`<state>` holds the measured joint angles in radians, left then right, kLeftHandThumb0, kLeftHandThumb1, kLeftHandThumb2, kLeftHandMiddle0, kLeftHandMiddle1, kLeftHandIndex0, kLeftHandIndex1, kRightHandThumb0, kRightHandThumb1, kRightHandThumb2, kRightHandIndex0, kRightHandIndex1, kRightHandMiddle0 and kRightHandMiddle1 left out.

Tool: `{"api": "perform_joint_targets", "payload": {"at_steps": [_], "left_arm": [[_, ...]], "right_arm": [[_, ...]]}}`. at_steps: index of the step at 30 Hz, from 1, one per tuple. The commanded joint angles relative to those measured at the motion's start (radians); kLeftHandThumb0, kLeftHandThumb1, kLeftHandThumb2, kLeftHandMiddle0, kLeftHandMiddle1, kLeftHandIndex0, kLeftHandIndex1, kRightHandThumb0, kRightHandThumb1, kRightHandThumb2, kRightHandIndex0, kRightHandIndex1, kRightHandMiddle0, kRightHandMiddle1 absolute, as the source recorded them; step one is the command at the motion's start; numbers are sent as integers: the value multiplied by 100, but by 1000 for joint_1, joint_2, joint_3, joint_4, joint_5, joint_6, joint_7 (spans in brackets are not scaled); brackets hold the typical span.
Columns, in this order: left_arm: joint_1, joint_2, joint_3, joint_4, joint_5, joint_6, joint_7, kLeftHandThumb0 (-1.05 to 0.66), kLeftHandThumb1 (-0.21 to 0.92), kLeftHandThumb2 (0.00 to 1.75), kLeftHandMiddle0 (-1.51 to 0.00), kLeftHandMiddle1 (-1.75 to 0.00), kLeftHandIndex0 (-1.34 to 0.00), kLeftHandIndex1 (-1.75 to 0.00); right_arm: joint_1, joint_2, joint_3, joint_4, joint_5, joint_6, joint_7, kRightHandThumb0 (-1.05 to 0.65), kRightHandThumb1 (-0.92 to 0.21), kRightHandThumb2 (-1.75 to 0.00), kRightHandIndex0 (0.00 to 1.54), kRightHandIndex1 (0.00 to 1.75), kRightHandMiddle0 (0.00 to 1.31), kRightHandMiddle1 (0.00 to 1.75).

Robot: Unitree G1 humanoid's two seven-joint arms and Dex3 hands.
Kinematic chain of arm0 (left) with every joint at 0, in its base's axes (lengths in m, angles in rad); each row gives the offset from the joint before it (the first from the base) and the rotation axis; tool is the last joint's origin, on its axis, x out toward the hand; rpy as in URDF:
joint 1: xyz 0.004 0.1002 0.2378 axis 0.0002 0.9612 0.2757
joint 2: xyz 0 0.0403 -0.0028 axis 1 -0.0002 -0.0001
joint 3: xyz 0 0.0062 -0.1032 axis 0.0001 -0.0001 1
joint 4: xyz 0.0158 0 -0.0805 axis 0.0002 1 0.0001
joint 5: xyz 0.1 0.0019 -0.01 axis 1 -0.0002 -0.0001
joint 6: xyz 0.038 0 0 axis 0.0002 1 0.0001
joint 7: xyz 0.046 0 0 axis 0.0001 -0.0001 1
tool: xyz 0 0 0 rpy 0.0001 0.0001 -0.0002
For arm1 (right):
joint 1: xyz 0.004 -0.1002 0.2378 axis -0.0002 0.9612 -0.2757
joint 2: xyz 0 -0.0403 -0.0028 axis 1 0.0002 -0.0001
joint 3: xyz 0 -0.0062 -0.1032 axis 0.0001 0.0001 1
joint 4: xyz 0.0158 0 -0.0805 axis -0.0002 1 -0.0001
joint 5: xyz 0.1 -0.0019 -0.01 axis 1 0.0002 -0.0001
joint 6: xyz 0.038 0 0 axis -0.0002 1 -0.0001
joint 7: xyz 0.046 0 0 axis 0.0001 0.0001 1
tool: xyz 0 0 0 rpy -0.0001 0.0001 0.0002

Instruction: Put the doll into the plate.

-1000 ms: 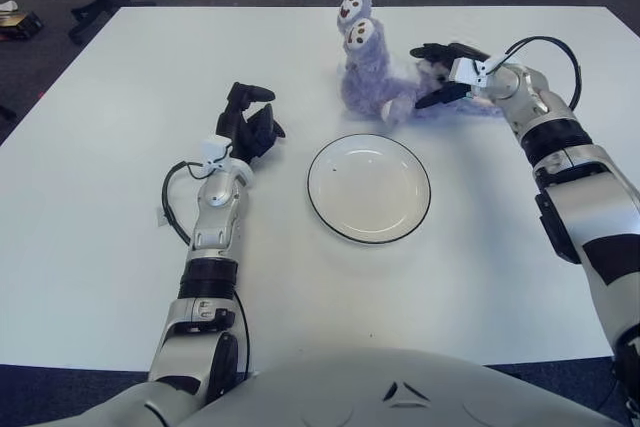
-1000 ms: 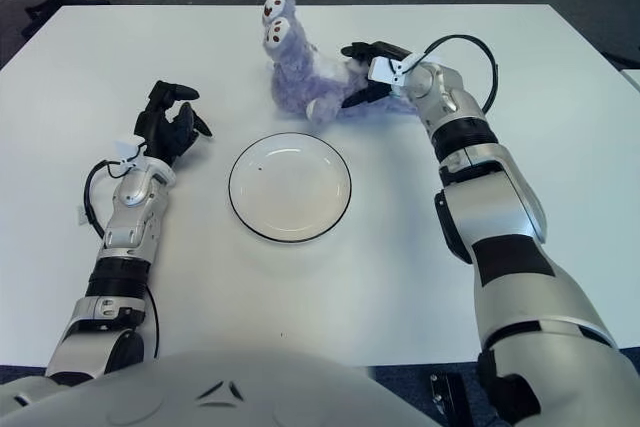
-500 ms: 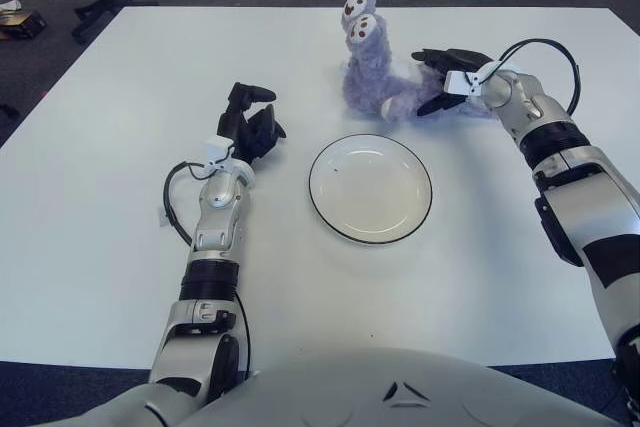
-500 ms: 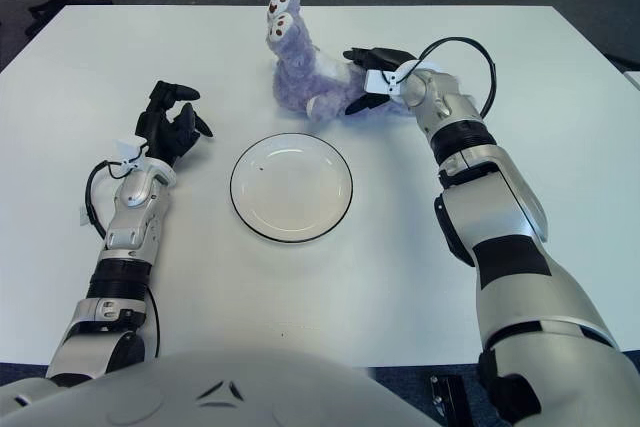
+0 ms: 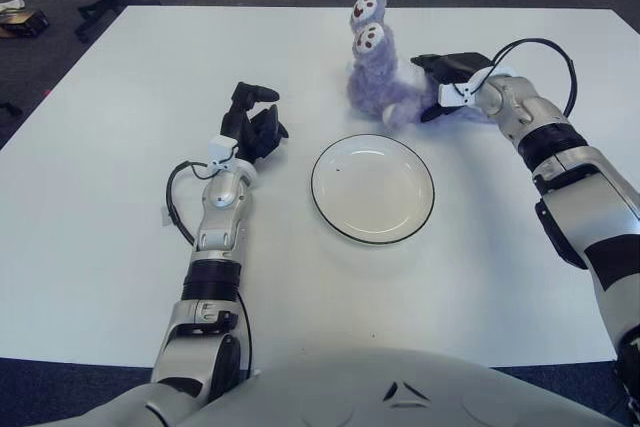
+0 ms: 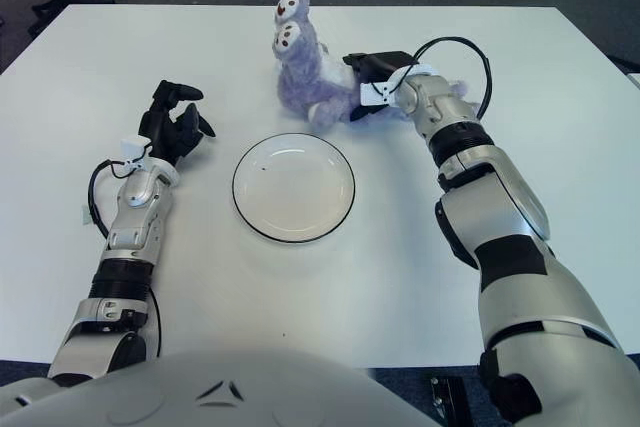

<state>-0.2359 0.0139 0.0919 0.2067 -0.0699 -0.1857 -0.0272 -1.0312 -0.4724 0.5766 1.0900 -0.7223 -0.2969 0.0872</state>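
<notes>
Doll (image 5: 377, 79), a purple plush sat upright just beyond the empty plate (image 5: 372, 188), has right hand (image 5: 447, 87) fingers open around its side for lifting; left hand (image 5: 255, 125), loosely curled, is left of the plate.

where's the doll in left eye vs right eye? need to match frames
Left eye view: doll upper centre, right of midline, beyond the plate.
Right eye view: doll upper centre, left of midline.
Shared landmark: the right robot hand open around the doll's right side in both.
</notes>
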Motion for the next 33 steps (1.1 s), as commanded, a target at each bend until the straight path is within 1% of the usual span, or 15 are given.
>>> {"api": "perform_joint_targets", "payload": {"at_steps": [1,2,5,9,13,14,16,17,19,21,24,26,27,30,33], "left_arm": [[36,-9,-4,19,9,-14,11,-36,80,68,-80,-175,-28,-175],[35,-9,-5,19,9,-15,11,-36,80,68,-81,-175,-28,-175],[34,-10,-5,21,10,-16,13,-36,80,68,-81,-175,-28,-175],[34,-9,-6,21,10,-17,14,-36,80,67,-81,-175,-28,-175],[33,-9,-7,22,10,-17,15,-36,80,67,-81,-175,-28,-175],[33,-9,-7,21,10,-18,16,-36,80,67,-81,-175,-28,-175],[33,-9,-8,21,11,-18,16,-36,80,67,-82,-175,-28,-175],[33,-9,-8,20,11,-18,16,-36,80,67,-82,-175,-28,-175],[33,-9,-8,20,11,-18,16,-36,80,67,-82,-175,-28,-175],[33,-8,-9,20,10,-19,16,-36,80,67,-82,-175,-28,-175],[33,-8,-9,20,10,-19,16,-36,80,67,-82,-175,-28,-175],[33,-8,-9,20,10,-19,16,-36,80,67,-82,-175,-28,-175],[31,-8,-8,22,10,-20,16,-36,80,67,-82,-175,-28,-175],[30,-8,-7,25,8,-21,15,-36,80,67,-82,-175,-28,-175],[29,-8,-7,25,8,-21,16,-36,80,67,-82,-175,-28,-175]], "right_arm": [[38,-12,25,39,-39,35,0,-37,-72,-2,59,154,21,1],[37,-11,28,40,-42,39,-7,-35,-72,-1,57,142,23,1],[36,-11,33,39,-43,48,-25,-31,-73,-1,53,128,31,4],[35,-11,37,40,-42,52,-34,-28,-74,-1,50,123,39,5],[40,-7,26,37,-34,62,-59,-28,-74,-1,49,123,41,5],[44,-5,16,33,-27,69,-80,-15,-78,-5,50,126,44,18],[51,-4,3,28,-18,70,-117,15,-86,-16,51,135,41,71],[54,-5,0,27,-17,65,-130,19,-85,-23,49,139,39,88],[62,-4,-16,28,-3,51,-168,29,-79,-51,40,157,31,136],[71,-2,-34,30,13,37,-202,34,-68,-75,41,166,34,155],[73,-1,-40,33,14,31,-215,38,-60,-92,42,172,37,168],[73,0,-42,36,11,29,-218,39,-57,-97,42,173,37,172],[84,-1,-56,48,22,15,-258,39,-57,-98,42,174,38,173],[98,-5,-73,70,28,-14,-324,41,-50,-107,46,174,51,174],[93,-6,-72,80,24,-25,-330,42,-48,-111,48,175,56,174]]}}
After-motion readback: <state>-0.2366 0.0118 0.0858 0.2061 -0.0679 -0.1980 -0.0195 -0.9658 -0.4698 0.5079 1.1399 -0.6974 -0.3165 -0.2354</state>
